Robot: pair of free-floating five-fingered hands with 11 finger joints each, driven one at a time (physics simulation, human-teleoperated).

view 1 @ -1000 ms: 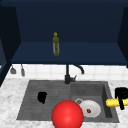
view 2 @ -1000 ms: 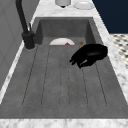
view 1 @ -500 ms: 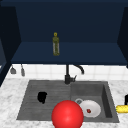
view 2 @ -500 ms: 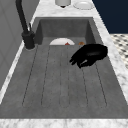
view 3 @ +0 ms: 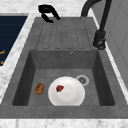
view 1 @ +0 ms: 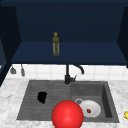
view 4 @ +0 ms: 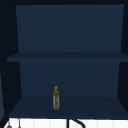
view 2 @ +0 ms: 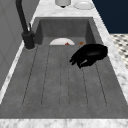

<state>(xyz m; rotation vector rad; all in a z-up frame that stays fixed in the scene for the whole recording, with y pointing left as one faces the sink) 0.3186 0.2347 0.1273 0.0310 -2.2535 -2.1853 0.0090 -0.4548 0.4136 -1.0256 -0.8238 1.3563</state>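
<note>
Nearest you in the front view, a red ball floats close to the camera, hiding part of the basin. Far behind it on the right, a white plate lies on the basin floor with a small red bit on it, a brown lump beside it and the drain at its far edge.

Your left hand hovers over the ribbed drainboard left of the basin, toward its front rim. Its fingers are loosely curled and spread apart, holding nothing; I judge them bent, not straight. Whether the hand touches the ridges or floats just above them, I cannot tell.

A yellow thing shows at the right edge of the front view. Further back stands the black faucet, and above it a green bottle upright on the cabinet shelf.

What could go wrong: sweeping the hand toward the basin low could catch the basin edge or knock the plate. The ball blocks your front view there, so misjudging depth is likely; check the side views.
</note>
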